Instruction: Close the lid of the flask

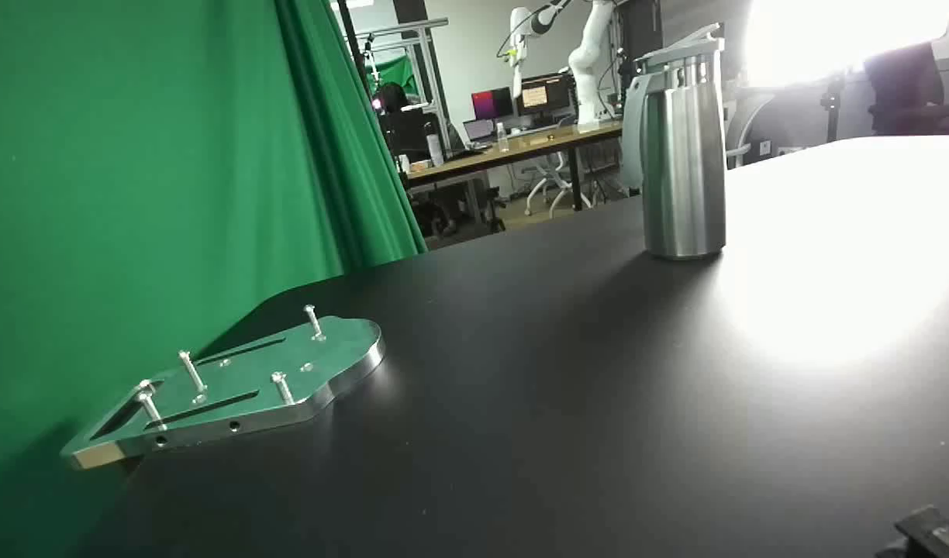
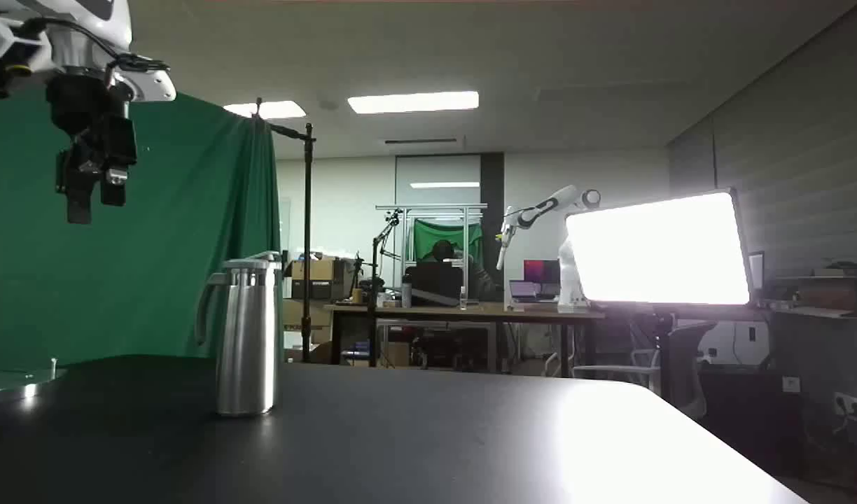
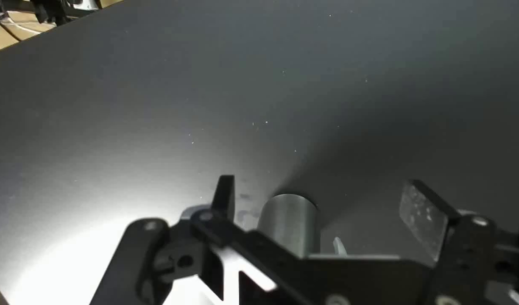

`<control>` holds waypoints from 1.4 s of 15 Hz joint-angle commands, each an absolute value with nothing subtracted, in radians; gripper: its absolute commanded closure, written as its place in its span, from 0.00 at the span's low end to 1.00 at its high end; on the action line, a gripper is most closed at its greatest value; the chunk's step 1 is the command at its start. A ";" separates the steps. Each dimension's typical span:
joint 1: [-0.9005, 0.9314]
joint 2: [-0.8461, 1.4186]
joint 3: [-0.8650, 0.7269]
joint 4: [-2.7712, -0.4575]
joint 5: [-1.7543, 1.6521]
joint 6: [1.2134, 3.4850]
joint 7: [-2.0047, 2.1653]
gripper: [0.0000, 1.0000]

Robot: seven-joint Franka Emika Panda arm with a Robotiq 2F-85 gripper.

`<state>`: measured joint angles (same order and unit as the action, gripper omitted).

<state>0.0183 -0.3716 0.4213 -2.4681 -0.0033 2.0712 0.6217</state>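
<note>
The tall brushed-steel flask [image 1: 684, 170] stands upright on the black table; it also shows in an exterior view [image 2: 248, 343] and in the wrist view [image 3: 290, 220]. Its grey lid [image 1: 680, 53] sits on top, also visible in an exterior view [image 2: 246, 264]. A thin grey flap on the lid is tilted up. A grey handle [image 1: 633, 132] hangs at the side. My gripper [image 2: 96, 203] is in the air, higher than the lid and apart from the flask. In the wrist view the gripper [image 3: 321, 190] has its fingers wide apart and empty; its body hides the lid there.
A flat silver plate [image 1: 281, 360] with several metal pegs lies near the table's edge by the green curtain [image 1: 172, 155]. A bright lamp panel [image 2: 656, 248] stands beyond the table [image 2: 414, 434]. A small black part [image 1: 936, 535] shows at a lower corner.
</note>
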 commanded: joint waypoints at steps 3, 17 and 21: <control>0.061 -0.365 0.381 -2.467 -0.021 2.070 0.636 0.00; 0.019 -0.292 0.307 -2.335 -0.117 2.048 0.631 0.00; 0.005 -0.194 0.258 -2.205 -0.163 2.043 0.626 0.00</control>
<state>0.0082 -0.2887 0.2893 -2.3259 -0.1254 2.0710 0.6204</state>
